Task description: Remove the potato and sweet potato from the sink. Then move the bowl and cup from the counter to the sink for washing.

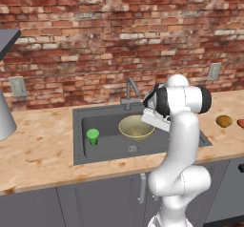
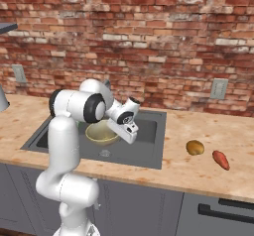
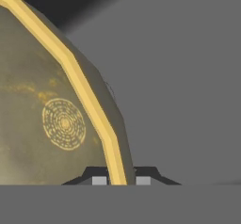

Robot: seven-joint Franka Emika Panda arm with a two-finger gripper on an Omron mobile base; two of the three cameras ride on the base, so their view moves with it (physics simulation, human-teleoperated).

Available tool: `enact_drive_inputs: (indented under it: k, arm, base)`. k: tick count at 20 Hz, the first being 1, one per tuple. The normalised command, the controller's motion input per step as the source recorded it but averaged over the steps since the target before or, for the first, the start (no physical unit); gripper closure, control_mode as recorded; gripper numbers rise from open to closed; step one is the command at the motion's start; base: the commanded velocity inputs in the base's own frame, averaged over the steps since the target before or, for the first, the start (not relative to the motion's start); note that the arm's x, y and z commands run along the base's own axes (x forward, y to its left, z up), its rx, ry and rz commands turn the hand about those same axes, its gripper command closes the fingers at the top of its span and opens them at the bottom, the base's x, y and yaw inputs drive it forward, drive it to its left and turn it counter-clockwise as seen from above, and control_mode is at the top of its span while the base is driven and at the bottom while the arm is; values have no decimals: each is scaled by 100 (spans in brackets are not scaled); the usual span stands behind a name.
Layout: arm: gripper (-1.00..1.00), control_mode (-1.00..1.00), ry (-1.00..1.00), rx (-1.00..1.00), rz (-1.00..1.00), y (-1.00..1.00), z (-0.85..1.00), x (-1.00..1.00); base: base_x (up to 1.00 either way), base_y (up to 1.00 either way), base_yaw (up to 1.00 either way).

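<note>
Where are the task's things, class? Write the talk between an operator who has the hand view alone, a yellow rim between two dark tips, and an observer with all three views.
Operator: What rim is that?
Observer: The bowl, sitting low in the sink; the gripper is shut on its rim.
Operator: Is the cup in yet?
Observer: Yes, the cup stands upright in the sink, left of the bowl and apart from it.
Operator: And the vegetables?
Observer: The potato and the sweet potato lie on the counter to the sink's right.

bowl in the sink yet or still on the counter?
In. The bowl sits upright inside the sink basin beside the cup, pincer shut on its rim.
</note>
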Motion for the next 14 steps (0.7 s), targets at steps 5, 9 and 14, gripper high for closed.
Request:
enact_drive_inputs:
  k: [5,9,14]
  arm:
    - [100,-100,0,0,0,9,-26,15]
    - [100,-100,0,0,0,9,-26,17]
    - [100,-100,0,0,0,9,-24,18]
  base:
    - [0,0,0]
    - [0,0,0]
    - [0,0,0]
